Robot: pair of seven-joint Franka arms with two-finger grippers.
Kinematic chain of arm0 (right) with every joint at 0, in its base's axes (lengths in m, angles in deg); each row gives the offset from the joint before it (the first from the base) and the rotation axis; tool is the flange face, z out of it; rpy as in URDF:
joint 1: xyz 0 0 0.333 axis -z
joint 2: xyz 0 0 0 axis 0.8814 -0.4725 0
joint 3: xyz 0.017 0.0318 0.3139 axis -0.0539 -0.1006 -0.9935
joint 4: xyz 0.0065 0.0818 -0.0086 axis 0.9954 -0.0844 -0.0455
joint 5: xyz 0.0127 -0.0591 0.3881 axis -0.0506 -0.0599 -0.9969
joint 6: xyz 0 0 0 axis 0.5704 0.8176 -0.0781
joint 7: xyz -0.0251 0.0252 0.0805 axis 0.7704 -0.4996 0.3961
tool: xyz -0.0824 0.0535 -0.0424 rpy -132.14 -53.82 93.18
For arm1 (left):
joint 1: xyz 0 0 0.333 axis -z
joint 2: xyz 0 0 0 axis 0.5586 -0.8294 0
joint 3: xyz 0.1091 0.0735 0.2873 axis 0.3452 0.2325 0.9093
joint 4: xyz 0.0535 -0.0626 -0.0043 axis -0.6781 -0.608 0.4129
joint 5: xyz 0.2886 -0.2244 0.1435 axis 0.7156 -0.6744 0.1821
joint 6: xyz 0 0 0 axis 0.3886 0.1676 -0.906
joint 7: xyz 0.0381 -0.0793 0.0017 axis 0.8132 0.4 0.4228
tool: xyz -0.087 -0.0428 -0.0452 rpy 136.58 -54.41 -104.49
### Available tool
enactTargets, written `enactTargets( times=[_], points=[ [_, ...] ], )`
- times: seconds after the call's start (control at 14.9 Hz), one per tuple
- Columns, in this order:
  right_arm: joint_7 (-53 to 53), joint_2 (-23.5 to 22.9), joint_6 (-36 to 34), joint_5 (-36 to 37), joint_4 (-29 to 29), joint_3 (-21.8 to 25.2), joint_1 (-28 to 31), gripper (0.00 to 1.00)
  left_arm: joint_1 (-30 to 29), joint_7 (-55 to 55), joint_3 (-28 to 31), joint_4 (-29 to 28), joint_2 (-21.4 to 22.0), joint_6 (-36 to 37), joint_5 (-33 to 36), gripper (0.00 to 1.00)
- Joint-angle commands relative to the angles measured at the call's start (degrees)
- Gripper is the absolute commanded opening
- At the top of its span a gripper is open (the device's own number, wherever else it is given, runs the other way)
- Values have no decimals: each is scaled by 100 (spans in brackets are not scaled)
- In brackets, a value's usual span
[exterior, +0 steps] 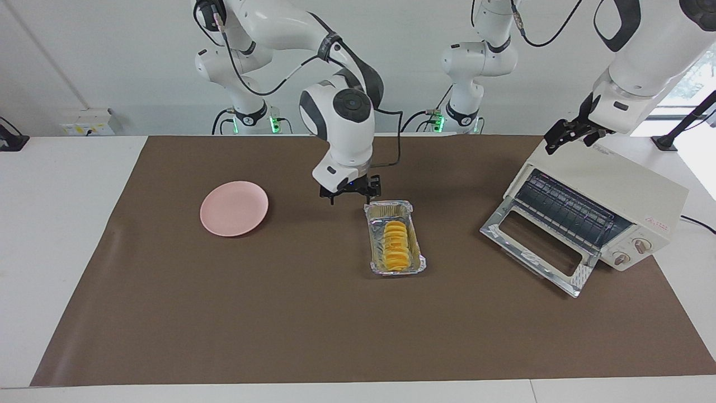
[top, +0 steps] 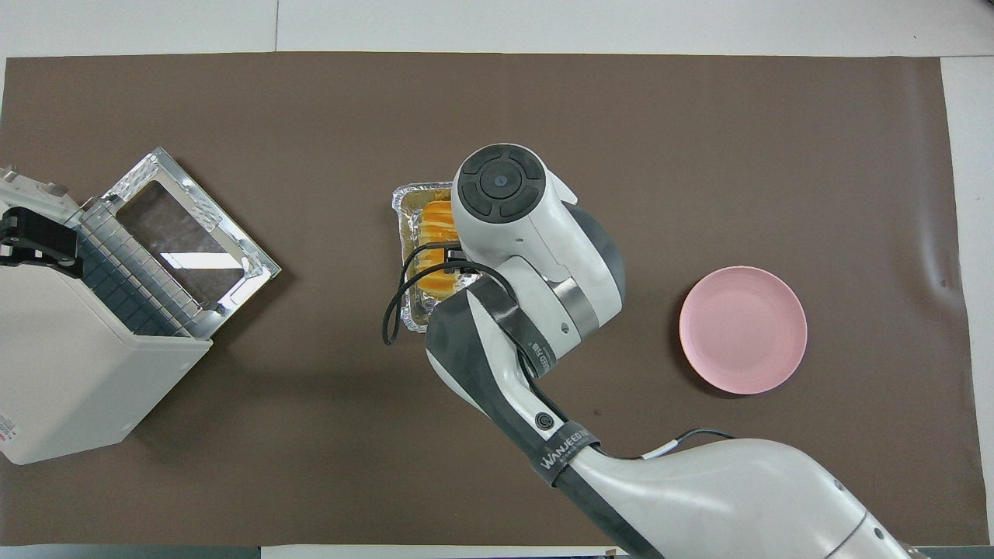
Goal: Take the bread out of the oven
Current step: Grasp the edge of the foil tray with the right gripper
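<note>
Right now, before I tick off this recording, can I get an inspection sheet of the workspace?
Surface: brown mat on white table.
Job's things: ridged golden-yellow bread lies in crinkled silver foil tray, mid-mat, out of the cream-white toaster oven; its glass door is dropped open, rack bare.
Clutter: round pink plate, toward the right arm's end.
Hands: right hand open, over the tray's right long side; left hand open, over the oven's top.
Cables: black cable loops along the right arm.
Surroundings: white wall.
</note>
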Motion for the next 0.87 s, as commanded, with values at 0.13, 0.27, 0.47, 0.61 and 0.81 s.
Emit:
enactTargets(
  times=[0.13, 0.27, 0.47, 0.61, 0.81],
  points=[
    [-7, -566, 775, 103, 207, 35, 98, 100, -14, -19, -125, -683, 462, -32, -46, 100],
    [150, -654, 1108, 181, 155, 61, 186, 100, -40, -116, -134, -675, 454, -312, -54, 100],
    [213, -795, 1214, 322, 119, 61, 134, 100, -32, -248, -134, -693, 436, -437, -54, 100],
    [213, -848, 1267, 358, 110, 61, 107, 96, -32, -266, -134, -702, 428, -446, -54, 100],
    [213, -839, 1259, 349, 110, 53, 46, 53, -32, -380, -169, -658, 393, -472, -54, 100]
  ],
)
